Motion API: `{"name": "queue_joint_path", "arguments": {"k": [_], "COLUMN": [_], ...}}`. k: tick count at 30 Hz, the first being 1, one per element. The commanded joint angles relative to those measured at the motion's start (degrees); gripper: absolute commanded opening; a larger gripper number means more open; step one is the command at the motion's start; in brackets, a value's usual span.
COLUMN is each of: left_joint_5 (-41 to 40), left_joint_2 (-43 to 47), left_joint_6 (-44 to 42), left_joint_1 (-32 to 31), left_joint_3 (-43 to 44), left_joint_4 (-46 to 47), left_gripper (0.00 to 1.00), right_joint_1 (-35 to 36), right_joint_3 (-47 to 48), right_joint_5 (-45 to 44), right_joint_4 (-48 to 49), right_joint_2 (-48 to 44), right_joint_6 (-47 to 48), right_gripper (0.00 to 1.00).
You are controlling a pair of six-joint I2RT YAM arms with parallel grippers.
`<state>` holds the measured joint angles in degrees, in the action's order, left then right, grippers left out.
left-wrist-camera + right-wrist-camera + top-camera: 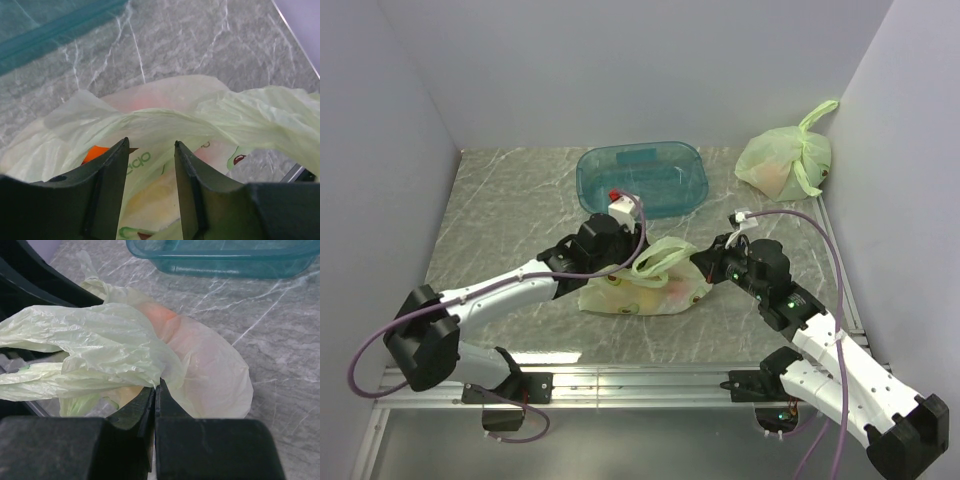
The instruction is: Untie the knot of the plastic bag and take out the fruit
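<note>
The pale green plastic bag [645, 288] lies flat in the middle of the table, a loose handle loop [660, 258] raised over it. No knot is visible on it in any view. Fruit shows through the film: an orange patch [95, 152], a yellow one [150, 200] and a pink one [200, 355]. My left gripper [150, 145] hangs over the bag's left part, its jaws apart with bag film under the gap and the handle band [165, 120] just beyond the tips. My right gripper [159, 382] is shut, pinching a fold of the bag's film [125, 350] at its right edge.
A teal see-through tub [642, 178] stands just behind the bag. A second pale green bag [785, 160], tied and showing pinkish-orange, sits in the back right corner against the wall. White walls close the table on three sides.
</note>
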<state>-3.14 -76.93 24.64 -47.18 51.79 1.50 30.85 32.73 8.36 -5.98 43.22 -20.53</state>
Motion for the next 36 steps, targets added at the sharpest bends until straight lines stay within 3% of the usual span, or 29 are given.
{"name": "queue_joint_path", "arguments": {"k": [1, 7, 12, 20, 25, 26, 29, 30, 33, 36], "left_joint_5": [1.3, 0.3, 1.7, 4.2, 3.3, 3.3, 3.3, 3.4, 3.7, 4.0], "left_joint_2": [-1.6, -4.5, -8.0, 1.1, 6.2, 7.7, 9.9, 10.3, 10.7, 10.3], "left_joint_6": [-0.9, 1.2, 2.6, 3.8, 8.4, 8.8, 9.9, 10.0, 9.1, 7.9], "left_joint_1": [-1.0, -1.6, -2.6, -7.5, -7.8, -7.8, -7.8, -7.8, -7.8, -7.9], "left_joint_3": [0.9, -3.8, -5.5, -14.2, -20.1, -21.3, -21.9, -21.6, -20.2, -18.6], "left_joint_4": [3.9, 9.8, 7.6, -1.0, -6.3, -6.4, -5.9, -5.6, -5.7, -6.3], "left_gripper": [0.48, 0.52, 0.58, 0.49, 0.26, 0.24, 0.23, 0.25, 0.26, 0.27], "right_joint_1": [-0.1, 0.0, -0.1, -3.4, -4.7, -4.7, -4.3, -3.6, -0.1, 4.0], "right_joint_3": [2.1, 2.2, 3.0, 5.7, 5.6, 5.4, 6.1, 7.1, 13.4, 21.7], "right_joint_5": [-0.4, 0.3, -4.7, -17.8, -16.8, -16.2, -10.1, -9.0, -7.1, -7.3], "right_joint_4": [2.8, 5.3, 5.4, 1.4, -1.0, -1.5, -3.9, -5.1, -11.3, -17.4], "right_joint_2": [-0.5, 0.9, 1.7, 4.4, 5.5, 5.1, 3.4, 2.3, 1.9, 4.0], "right_joint_6": [-1.2, -2.7, -3.3, -7.8, -7.7, -7.5, -2.9, 0.6, 8.0, 13.7], "right_gripper": [0.0, 0.0, 0.0, 0.0, 0.01, 0.03, 0.35, 0.52, 0.74, 0.81]}}
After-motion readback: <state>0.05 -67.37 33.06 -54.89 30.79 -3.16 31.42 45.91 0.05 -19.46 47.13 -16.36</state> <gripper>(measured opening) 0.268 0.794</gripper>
